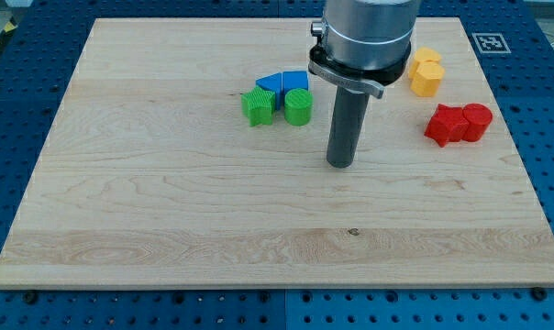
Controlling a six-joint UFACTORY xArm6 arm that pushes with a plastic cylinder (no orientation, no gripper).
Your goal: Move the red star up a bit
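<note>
The red star (444, 125) lies at the view's right, touching a red round block (477, 121) on its right side. My tip (340, 164) rests on the board near the middle, well to the left of the red star and slightly below it. It touches no block.
Two yellow blocks (426, 73) sit above the red pair. A green star (257, 106) and a green round block (298, 106) sit left of my tip, with two blue blocks (283, 82) just above them. The wooden board (167, 202) lies on a blue perforated table.
</note>
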